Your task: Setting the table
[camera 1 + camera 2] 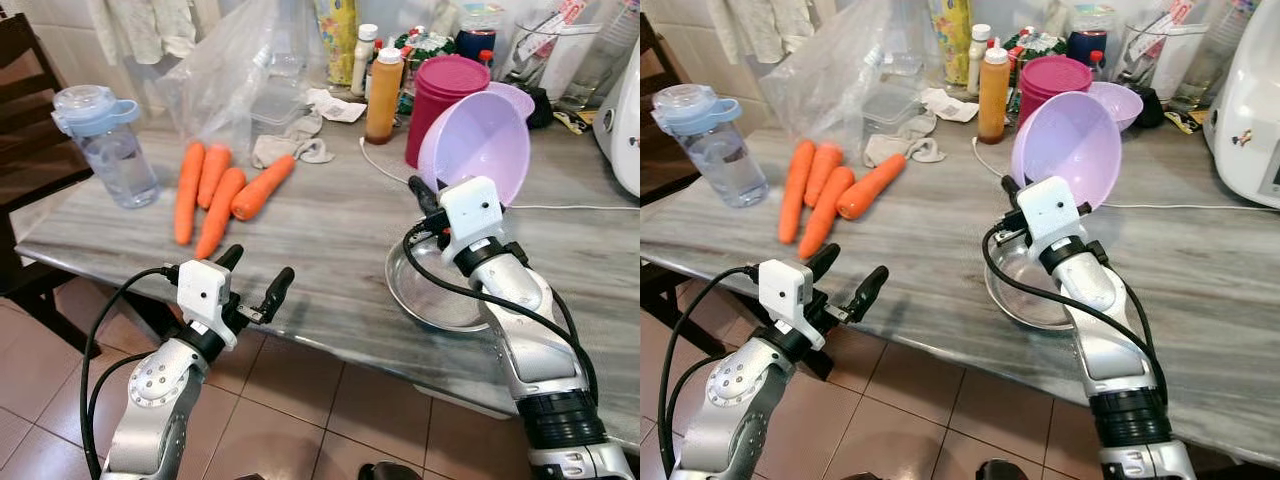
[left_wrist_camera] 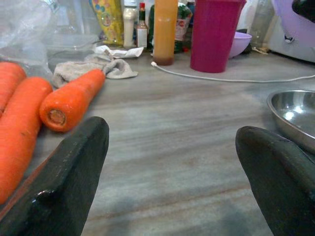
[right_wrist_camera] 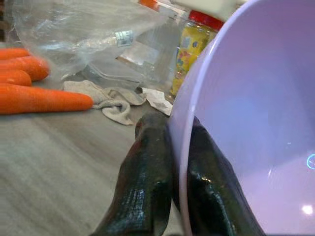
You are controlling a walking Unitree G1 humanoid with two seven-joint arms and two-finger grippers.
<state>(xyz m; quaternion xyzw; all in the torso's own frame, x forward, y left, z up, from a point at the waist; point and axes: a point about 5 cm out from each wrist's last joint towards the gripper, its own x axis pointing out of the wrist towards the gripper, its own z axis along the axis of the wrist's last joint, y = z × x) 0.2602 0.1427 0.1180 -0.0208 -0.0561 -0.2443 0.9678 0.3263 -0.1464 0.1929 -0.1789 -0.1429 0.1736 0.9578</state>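
A lilac plastic bowl [image 1: 478, 146] is held tilted above the table, its rim pinched by my right gripper [image 1: 424, 196], which is shut on it; in the right wrist view the two black fingers [image 3: 147, 182] clamp the bowl's rim [image 3: 246, 123]. Just below it a shallow steel dish [image 1: 425, 290] sits near the table's front edge. My left gripper [image 1: 255, 277] hovers open at the front edge, left of the dish, nothing between its fingertips [image 2: 74, 172]. Several carrots [image 1: 215, 190] lie on the grey table [image 1: 330, 220] ahead of it.
A water bottle [image 1: 105, 145] stands at the left. At the back are a magenta tumbler [image 1: 440, 100], an orange sauce bottle [image 1: 383, 95], a clear plastic bag [image 1: 235, 70], a crumpled cloth [image 1: 295, 145] and a white appliance [image 1: 620, 130]. A white cable [image 1: 570, 207] crosses the table.
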